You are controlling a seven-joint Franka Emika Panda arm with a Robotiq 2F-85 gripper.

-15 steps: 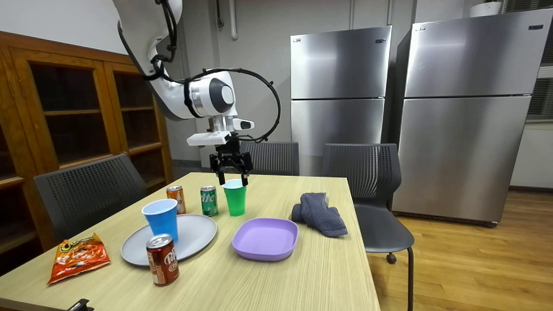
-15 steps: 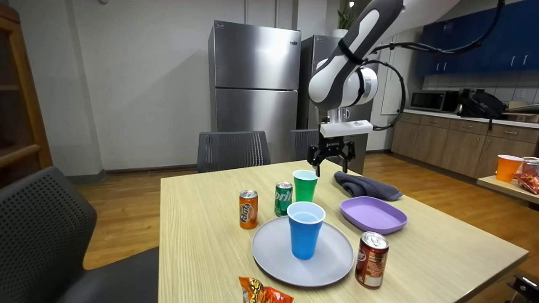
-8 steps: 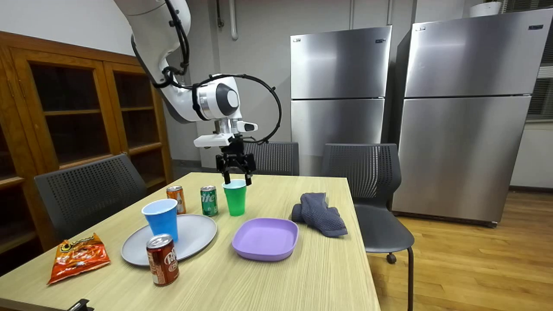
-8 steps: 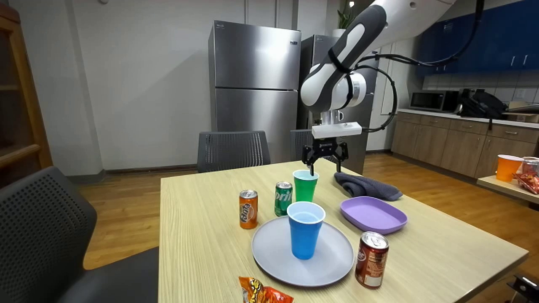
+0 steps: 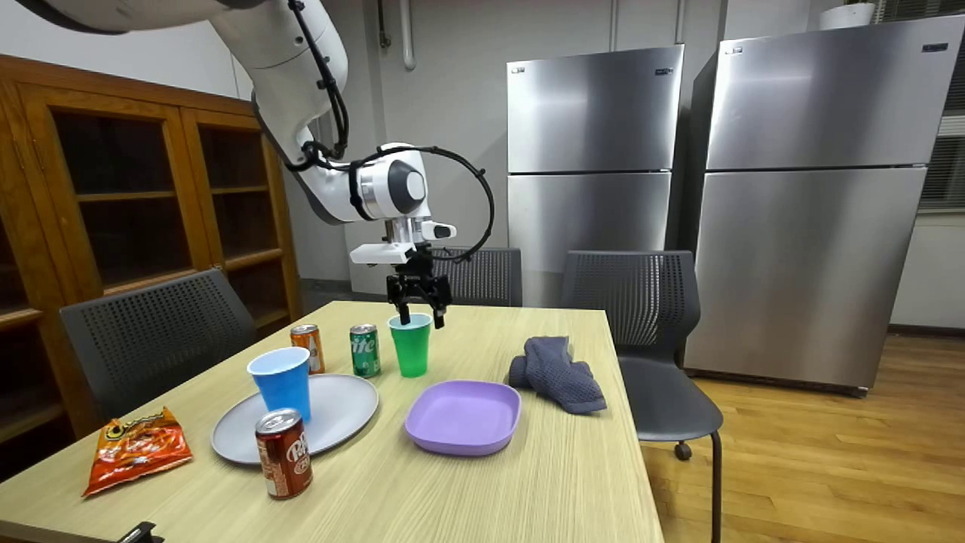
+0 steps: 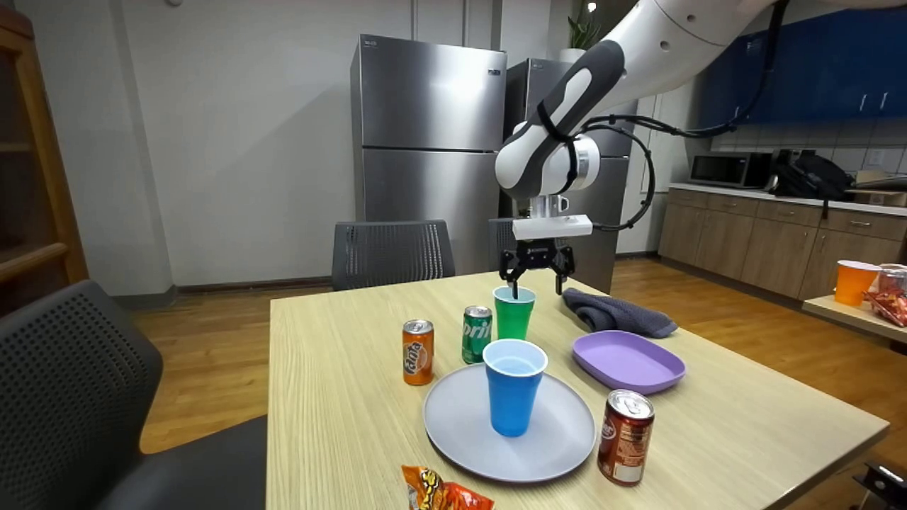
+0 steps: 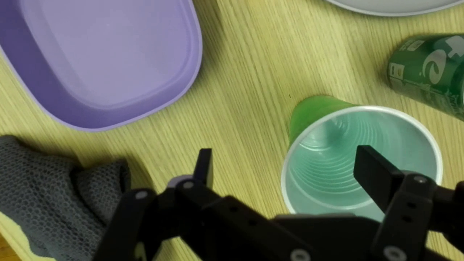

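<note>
Gripper (image 5: pixel 421 319): fingers (image 7: pixel 377 175) stand wide apart, with nothing clamped. It hangs close over the green cup (image 5: pixel 411 352), which stands upright on the table (image 5: pixel 558 483), just beside the Sprite can (image 5: pixel 365 354) and near the purple dish (image 5: pixel 464 416). Alignment, per the wrist view: one finger lies over the cup's mouth; its counterpart is outside, above the tabletop on the side toward the dark towel (image 7: pixel 47 190). From where I stand I cannot tell whether the inner tip is below the rim, nor confirm any contact with the plastic.

Assessment: in my judgement this placement suits a pinch on the cup wall rather than a hold round the whole cup. Good practice here would be to set the wall midway between the fingers, descend straight so the rim sits well up between them, and only then close, gently (thin plastic of this sort probably buckles before it slips). The inner finger wants keeping off the rim on the way down, since a knock could tip the cup against the can. Any lift ought to run vertically, with the cup held level until it clears its neighbour.
</note>
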